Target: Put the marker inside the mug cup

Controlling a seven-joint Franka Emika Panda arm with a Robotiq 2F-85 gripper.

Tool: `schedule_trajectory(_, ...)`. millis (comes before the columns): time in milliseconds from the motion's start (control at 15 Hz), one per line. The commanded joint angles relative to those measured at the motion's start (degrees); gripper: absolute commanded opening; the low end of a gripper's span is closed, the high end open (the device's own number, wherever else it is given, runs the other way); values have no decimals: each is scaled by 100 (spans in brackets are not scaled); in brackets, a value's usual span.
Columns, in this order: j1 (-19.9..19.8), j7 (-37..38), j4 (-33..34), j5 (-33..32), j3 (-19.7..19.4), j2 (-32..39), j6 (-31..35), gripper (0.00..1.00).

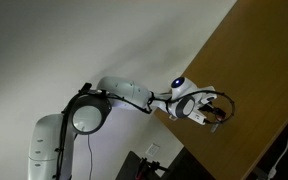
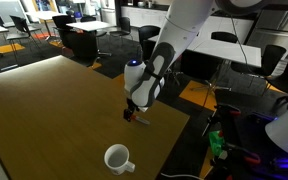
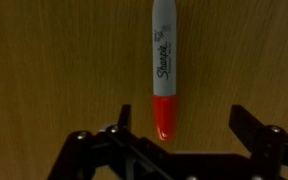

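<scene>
Wood tabletop (image 3: pixel 54 60) w/ Sharpie marker (image 3: pixel 163 60) lying flat: red cap end toward the gripper (image 3: pixel 184 122), grey barrel pointing away. Jaws spread wide; cap sits btwn them, nearer one finger (image 3: pixel 122 118), touching neither. In an exterior view, white mug cup (image 2: pixel 117 158) stands upright on same table, well apart from gripper. Office desks (image 2: pixel 84 35) & chairs (image 2: pixel 274 60) behind.

text: "Sharpie" | on: marker (image 3: pixel 163 70) barrel | view: wrist
</scene>
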Motion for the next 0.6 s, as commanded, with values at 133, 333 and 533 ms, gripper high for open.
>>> schedule_trajectory(133,35,-71,577,-56,10,314,-518,100)
schedule_trajectory(333,51,-79,638,-59,26,363,-764,100)
schedule_trajectory(533,61,-83,573,-49,41,355,-779,100)
